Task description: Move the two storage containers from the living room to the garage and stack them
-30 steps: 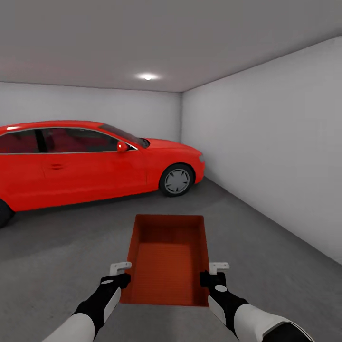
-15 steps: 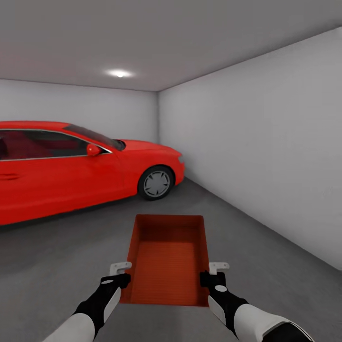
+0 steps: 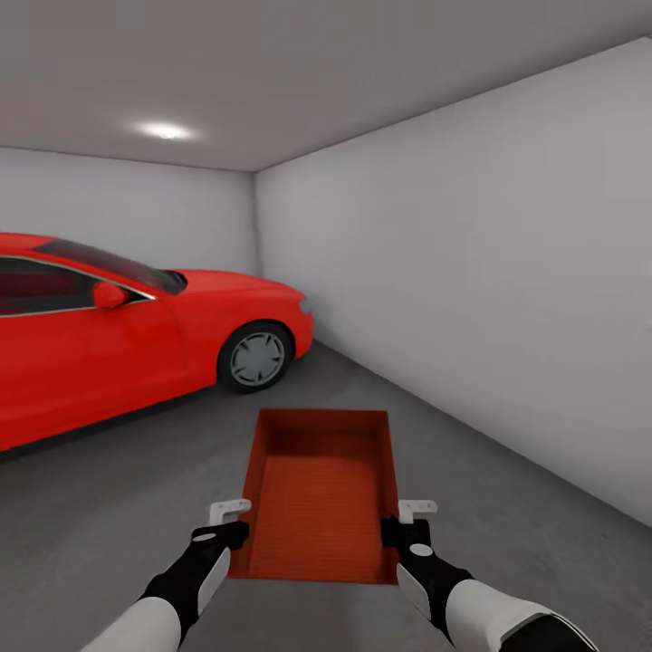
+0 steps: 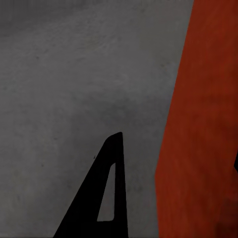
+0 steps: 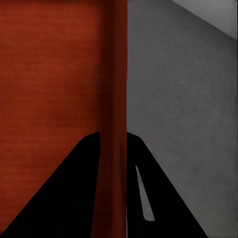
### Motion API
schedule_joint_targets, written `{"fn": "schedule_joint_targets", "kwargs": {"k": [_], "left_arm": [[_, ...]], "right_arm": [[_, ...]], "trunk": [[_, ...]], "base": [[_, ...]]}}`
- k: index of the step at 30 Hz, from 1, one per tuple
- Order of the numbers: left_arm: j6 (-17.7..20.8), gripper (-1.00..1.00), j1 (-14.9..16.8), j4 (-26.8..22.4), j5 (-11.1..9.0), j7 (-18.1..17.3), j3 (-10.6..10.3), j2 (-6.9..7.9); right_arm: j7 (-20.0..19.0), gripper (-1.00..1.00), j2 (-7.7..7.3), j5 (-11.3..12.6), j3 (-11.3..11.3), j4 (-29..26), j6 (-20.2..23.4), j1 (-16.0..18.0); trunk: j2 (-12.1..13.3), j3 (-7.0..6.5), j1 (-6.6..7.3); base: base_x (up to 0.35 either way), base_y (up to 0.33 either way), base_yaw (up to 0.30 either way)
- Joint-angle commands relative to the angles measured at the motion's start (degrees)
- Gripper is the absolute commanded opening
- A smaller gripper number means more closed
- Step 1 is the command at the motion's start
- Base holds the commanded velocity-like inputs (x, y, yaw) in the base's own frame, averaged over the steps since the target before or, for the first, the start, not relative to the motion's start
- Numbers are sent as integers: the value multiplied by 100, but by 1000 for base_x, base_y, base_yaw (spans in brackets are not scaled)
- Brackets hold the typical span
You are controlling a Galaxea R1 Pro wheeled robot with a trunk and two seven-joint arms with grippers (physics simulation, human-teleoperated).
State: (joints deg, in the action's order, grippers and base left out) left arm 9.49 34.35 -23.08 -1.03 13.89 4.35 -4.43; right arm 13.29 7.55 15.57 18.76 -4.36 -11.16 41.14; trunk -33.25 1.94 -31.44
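Carrying stage: one bin (image 3: 320, 503) inside garage, held above grey floor (image 3: 109, 489) at 12 o'clock, left gripper (image 3: 228, 518) and right gripper (image 3: 407, 518) clamped on side walls; set-down and stacking outstanding, second bin unseen.

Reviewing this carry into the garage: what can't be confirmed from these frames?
- Second container: not seen.
- Left gripper jaws: in the left wrist view, the storage container wall hides one finger, so closure is unclear.
- Red car: rear cut by the head view's left edge.
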Motion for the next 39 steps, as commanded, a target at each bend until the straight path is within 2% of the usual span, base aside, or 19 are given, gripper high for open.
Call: {"fn": "schedule_joint_targets", "kwargs": {"k": [1, 16, 39], "left_arm": [[44, -100, 1, -22, 93, 35, 58, 34], [44, -100, 1, -21, 88, 35, 58, 30], [45, -100, 1, -27, 92, 12, 58, 65]], "right_arm": [[19, -100, 1, 53, 31, 6, -27, 8], [17, -100, 1, 52, 31, 6, -27, 8], [17, -100, 1, 56, 31, 6, -27, 8]], "trunk": [[-10, 11, -6], [-10, 11, -6], [-10, 11, -6]], "base": [[322, 0, -288], [322, 5, -288], [322, 79, -288]]}}
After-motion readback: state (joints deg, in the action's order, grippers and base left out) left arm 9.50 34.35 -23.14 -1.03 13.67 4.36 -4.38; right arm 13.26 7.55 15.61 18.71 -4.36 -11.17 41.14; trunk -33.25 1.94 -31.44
